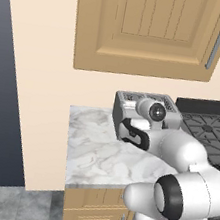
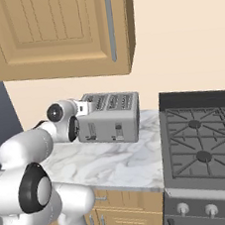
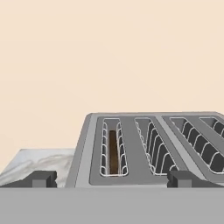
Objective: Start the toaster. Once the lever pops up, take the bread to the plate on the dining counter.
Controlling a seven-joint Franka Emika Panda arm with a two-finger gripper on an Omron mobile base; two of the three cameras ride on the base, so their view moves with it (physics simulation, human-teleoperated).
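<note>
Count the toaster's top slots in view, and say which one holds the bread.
4 across the toaster top: leftmost slot holds the bread; second, third and fourth look empty, the fourth cut off by the frame.

Toaster (image 3: 148,148) cut off at right

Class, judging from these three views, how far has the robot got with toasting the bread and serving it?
Done: the bread sits low in the toaster slot. In hand: the open gripper hovers at the toaster's front top edge, holding nothing. Left: waiting for the lever, already down, to pop up, then carrying the bread to the plate.
</note>
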